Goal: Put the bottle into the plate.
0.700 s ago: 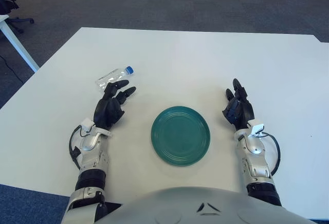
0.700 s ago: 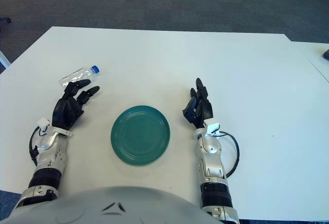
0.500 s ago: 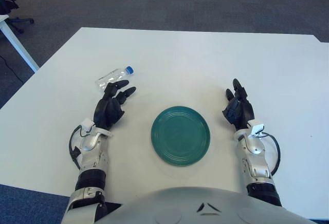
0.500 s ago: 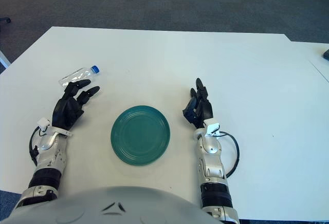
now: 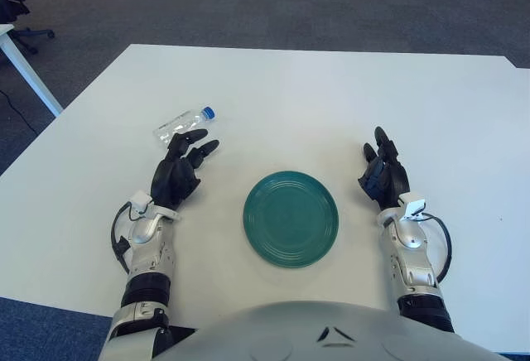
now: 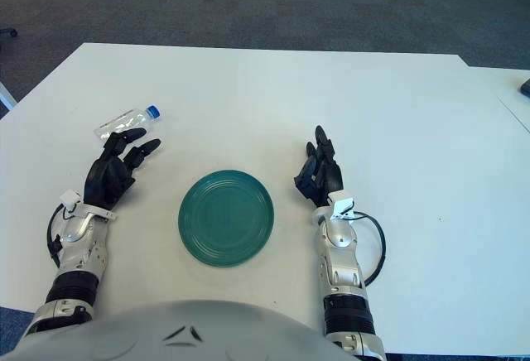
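Observation:
A small clear plastic bottle (image 5: 184,122) with a blue cap lies on its side on the white table, at the left. My left hand (image 5: 184,166) is just in front of it, fingers spread, its fingertips close to the bottle and holding nothing. A round dark green plate (image 5: 291,218) lies flat in the middle, near me. My right hand (image 5: 383,170) rests to the right of the plate with relaxed fingers, empty.
The white table (image 5: 331,96) stretches far behind the plate. Its left edge runs diagonally past the bottle. A second white table's corner (image 5: 12,42) and an office chair stand at the far left on the dark carpet.

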